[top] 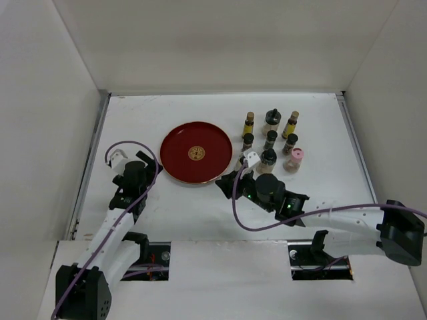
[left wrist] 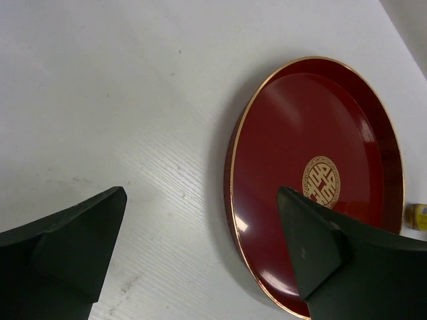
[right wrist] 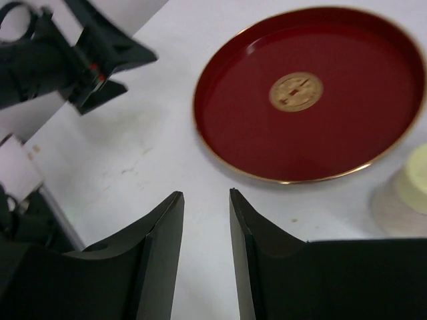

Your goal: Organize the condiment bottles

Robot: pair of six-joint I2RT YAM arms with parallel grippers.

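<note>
Several condiment bottles stand in rows on the white table right of the red tray (top: 175, 137): a slim yellow one with a brown cap (top: 249, 123), a black-capped one (top: 271, 120), another yellow one (top: 290, 124) and a pink-capped one (top: 296, 160). A cream-capped bottle (right wrist: 412, 183) shows at the right edge of the right wrist view. My right gripper (top: 223, 185) (right wrist: 205, 193) is slightly open and empty, over bare table just in front of the tray's near rim (right wrist: 287, 179). My left gripper (top: 148, 162) (left wrist: 201, 193) is wide open and empty, left of the tray (left wrist: 267, 200).
White walls enclose the table on the left, back and right. The tray holds nothing. My left arm (right wrist: 60, 57) shows at the top left of the right wrist view. A bit of a yellow bottle (left wrist: 417, 217) peeks past the tray's far rim.
</note>
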